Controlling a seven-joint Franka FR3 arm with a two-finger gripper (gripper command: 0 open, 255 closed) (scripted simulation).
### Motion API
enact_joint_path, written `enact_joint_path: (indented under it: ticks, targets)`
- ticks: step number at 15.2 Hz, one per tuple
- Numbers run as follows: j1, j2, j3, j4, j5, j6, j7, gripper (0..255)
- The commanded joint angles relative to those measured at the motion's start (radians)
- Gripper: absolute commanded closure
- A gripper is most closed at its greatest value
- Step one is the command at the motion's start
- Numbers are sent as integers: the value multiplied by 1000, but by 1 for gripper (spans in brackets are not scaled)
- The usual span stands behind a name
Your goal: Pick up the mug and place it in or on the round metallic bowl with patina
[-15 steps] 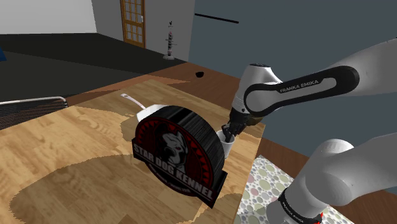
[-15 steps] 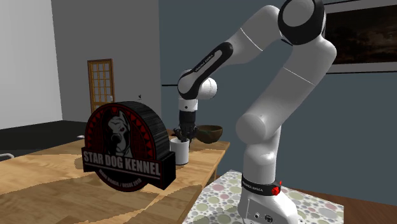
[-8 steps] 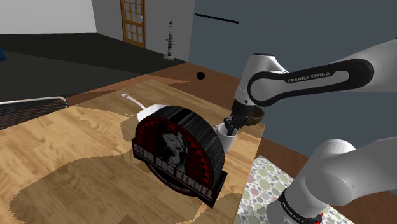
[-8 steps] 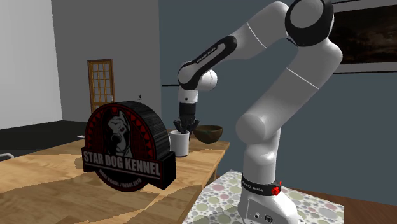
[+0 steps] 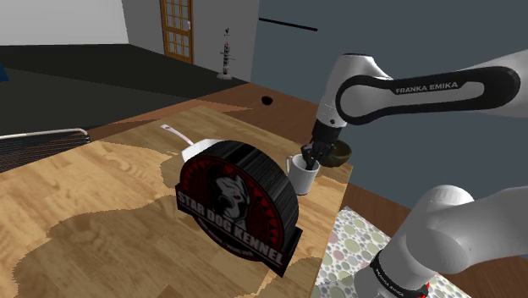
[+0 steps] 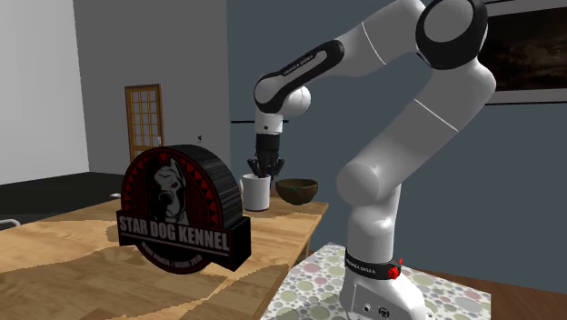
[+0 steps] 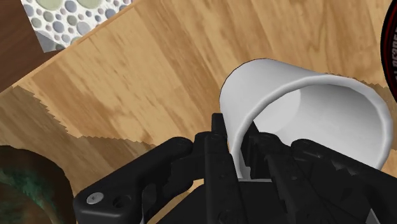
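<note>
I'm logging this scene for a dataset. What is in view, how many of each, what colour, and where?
table: one, light wood, under everything.
kennel sign: one, round, black with red and white print, standing on the table.
bowl: one, brown with green patches, near the table's edge.
mug: one, white, between sign and bowl in the shoulder view, clasped at its rim.
white handled item: one, behind the sign, mostly hidden.
wire rack: one, dark, at the shoulder view's left edge.
door: one, brown, far wall.
stand: one, dotted top.
arm: one, white, dark joints.
gripper: one, black, shut on the mug.
</note>
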Motion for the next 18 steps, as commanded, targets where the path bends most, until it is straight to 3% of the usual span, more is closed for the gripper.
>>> enact_joint_path:
  ticks: [1, 16, 18]
  targets:
    - [1, -9, 2, 24, 0, -33, 4, 255]
    - [-1, -36, -1, 202, -7, -238, 17, 255]
    - [-22, -10, -43, 224, -34, -237, -31, 255]
